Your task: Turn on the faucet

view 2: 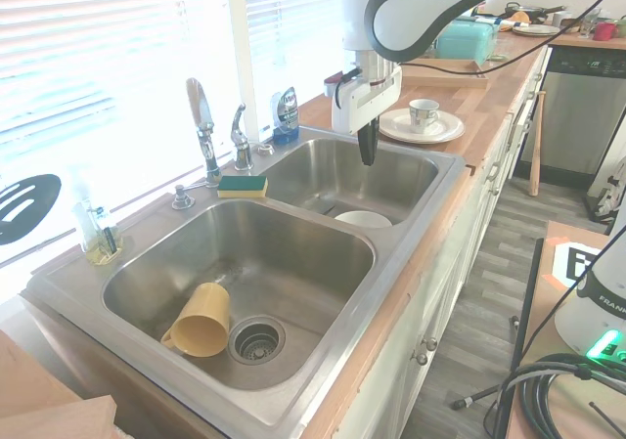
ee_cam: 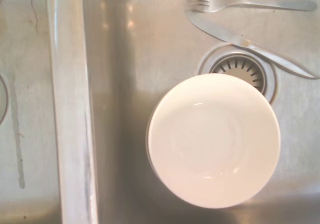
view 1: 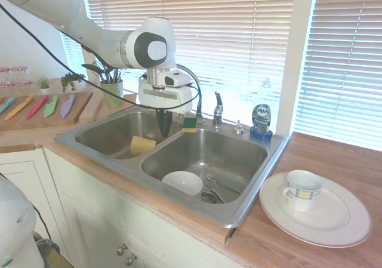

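Overhead, tool [view 2: 368, 152] pinched shut; arched chrome faucet [view 2: 201, 116] apart.

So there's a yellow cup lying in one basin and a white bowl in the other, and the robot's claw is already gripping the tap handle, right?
Not quite. The gripper hangs over the basin with the white bowl, away from the faucet; the second exterior view shows that. The yellow cup and bowl are as you say.

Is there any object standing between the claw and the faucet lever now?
Nothing visible stands between them. The claw hangs above the basin with the white bowl; the faucet lever is at the back rim. The sponge lies low beside it.
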You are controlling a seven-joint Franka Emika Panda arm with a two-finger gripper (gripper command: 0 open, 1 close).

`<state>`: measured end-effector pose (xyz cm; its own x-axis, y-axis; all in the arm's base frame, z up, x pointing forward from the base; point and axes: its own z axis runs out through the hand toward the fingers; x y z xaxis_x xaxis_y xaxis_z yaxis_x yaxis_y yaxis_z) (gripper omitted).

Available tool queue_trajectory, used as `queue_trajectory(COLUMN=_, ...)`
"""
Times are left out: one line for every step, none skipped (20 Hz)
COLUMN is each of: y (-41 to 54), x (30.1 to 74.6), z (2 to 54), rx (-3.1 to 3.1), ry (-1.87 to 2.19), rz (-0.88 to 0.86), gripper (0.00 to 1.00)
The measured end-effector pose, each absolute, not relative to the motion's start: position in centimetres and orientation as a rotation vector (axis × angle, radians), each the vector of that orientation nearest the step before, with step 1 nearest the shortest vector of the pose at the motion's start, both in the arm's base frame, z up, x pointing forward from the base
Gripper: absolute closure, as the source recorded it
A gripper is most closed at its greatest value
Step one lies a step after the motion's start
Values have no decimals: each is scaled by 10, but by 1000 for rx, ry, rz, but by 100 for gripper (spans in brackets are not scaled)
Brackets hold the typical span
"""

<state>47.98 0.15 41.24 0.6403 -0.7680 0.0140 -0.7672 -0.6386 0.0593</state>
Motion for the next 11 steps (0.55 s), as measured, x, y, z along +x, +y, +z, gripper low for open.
queue_trajectory(y=2, x=479, z=413, rx=2791, ry=-1307, rz=-17, gripper=0)
queue_trajectory(y=3, x=479, z=413, rx=2791, ry=-1308, rz=-14, gripper=0)
queue_trajectory(y=3, x=480, z=414, rx=2792, ry=-1309, rz=-9, gripper=0)
queue_trajectory(y=3, x=480, z=414, rx=2792, ry=-1310, rz=-7, gripper=0)
queue_trajectory(y=4, x=480, z=414, rx=2792, ry=-1311, rz=-4, gripper=0)
queue_trajectory(y=4, x=480, z=415, rx=2792, ry=-1312, rz=-2, gripper=0)
queue_trajectory(y=4, x=480, z=415, rx=2792, ry=-1312, rz=-1, gripper=0)
queue_trajectory(y=4, x=480, z=415, rx=2792, ry=-1313, rz=-1, gripper=0)
queue_trajectory(y=3, x=480, z=415, rx=2791, ry=-1315, rz=0, gripper=0)
queue_trajectory(y=3, x=480, z=415, rx=2791, ry=-1315, rz=1, gripper=0)
queue_trajectory(y=4, x=480, z=415, rx=2792, ry=-1316, rz=2, gripper=0)
